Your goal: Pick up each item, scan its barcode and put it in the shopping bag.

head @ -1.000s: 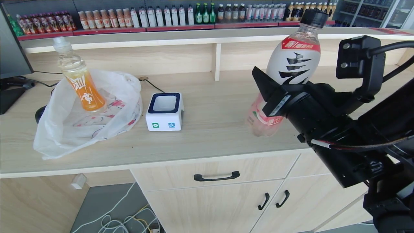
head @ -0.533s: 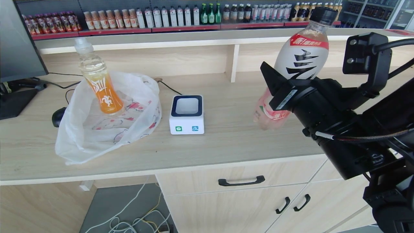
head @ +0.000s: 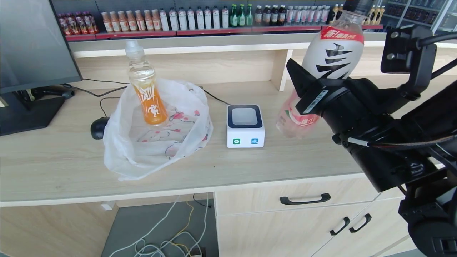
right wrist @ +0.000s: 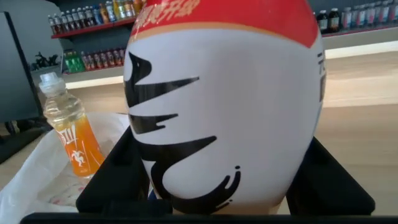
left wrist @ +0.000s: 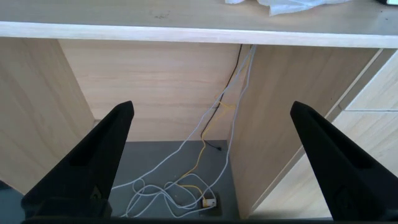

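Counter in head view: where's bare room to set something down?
Bare: front-left counter, bordered by the monitor stand, mouse and shopping bag; also the strip in front of the scanner. Crowded: narrow gap between bag and scanner, and the held bottle hangs right of the scanner.

The right claw is closed on a bottle and grips it from both sides, around the lower half of its body. The bottle is nearly upright, only a little tilted, with its cap above the claw and its base below it. The right arm stretches behind the claw, raised and slanted. The left claw has its two fingers spread wide, with nothing between them.
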{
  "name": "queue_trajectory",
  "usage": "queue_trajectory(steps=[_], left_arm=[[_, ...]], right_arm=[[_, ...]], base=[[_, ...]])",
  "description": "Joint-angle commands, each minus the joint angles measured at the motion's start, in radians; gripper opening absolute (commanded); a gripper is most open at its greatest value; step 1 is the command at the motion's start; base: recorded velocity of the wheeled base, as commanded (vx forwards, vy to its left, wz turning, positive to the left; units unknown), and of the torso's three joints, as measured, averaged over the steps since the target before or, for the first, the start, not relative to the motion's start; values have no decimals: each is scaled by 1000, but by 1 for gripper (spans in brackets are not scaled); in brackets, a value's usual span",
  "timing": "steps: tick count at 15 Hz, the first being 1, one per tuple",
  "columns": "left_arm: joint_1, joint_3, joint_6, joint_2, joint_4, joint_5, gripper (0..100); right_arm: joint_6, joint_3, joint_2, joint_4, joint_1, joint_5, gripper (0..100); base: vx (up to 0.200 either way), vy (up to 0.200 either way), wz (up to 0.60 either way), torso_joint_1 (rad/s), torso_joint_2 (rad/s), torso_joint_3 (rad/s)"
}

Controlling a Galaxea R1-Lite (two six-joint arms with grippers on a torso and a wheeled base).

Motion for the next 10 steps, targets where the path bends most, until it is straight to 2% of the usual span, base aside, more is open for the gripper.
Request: queue_trajectory(steps=[1,3,4,6,10], left_arm=[[2,0,0,0,0,0,100],[2,0,0,0,0,0,100],[2,0,0,0,0,0,100],[2,0,0,0,0,0,100],[2,0,0,0,0,0,100]], right_arm=[[2,-47,4,22,-1,-1,0],[6,-119,23,70,-1,1,0],[11,-196,29,139,-1,1,0],[106,-305,35,315,-1,1,0],[243,-334,72,357,-13,1,0]], base=[[0,0,0,0,0,0],[0,0,0,0,0,0],[0,0,0,0,0,0],[0,0,0,0,0,0],[0,0,0,0,0,0]])
